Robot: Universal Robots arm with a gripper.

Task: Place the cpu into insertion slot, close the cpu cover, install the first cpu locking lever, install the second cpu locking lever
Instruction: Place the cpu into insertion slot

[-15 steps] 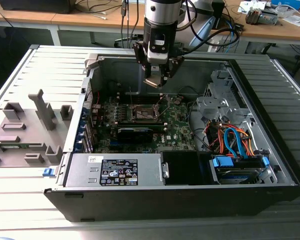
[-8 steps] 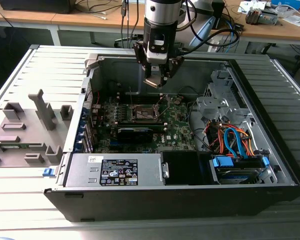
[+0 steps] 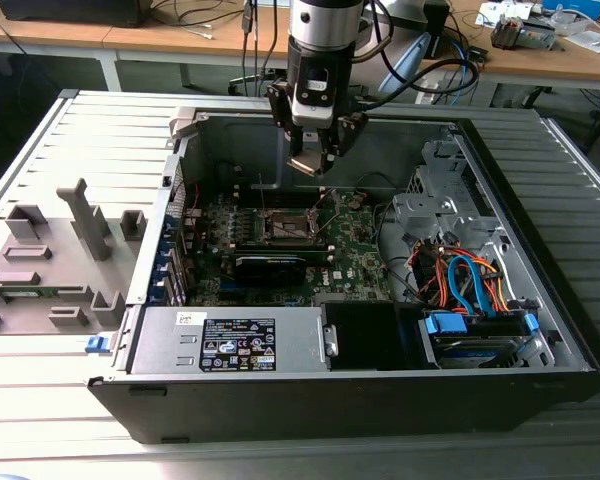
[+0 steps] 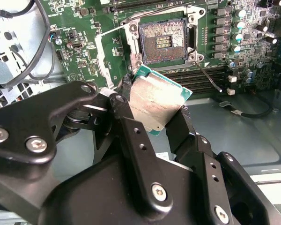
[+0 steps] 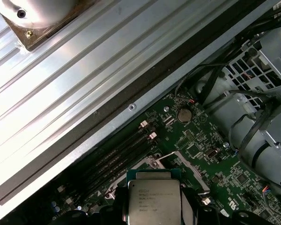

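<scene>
Second wrist view: the gripper (image 4: pixel 152 112) clamps the chip (image 4: pixel 157 96) tilted above the open socket (image 4: pixel 163 42); it likely needs levelling, corners matched, no pressing.

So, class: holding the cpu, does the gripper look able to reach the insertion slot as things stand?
Probably yes. The gripper holds the cpu above the insertion slot, whose pin field lies bare, with open space between them in the second wrist view.

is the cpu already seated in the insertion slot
No, in the second wrist view the gripper holds the cpu, and the pin field of the insertion slot lies bare.
</scene>
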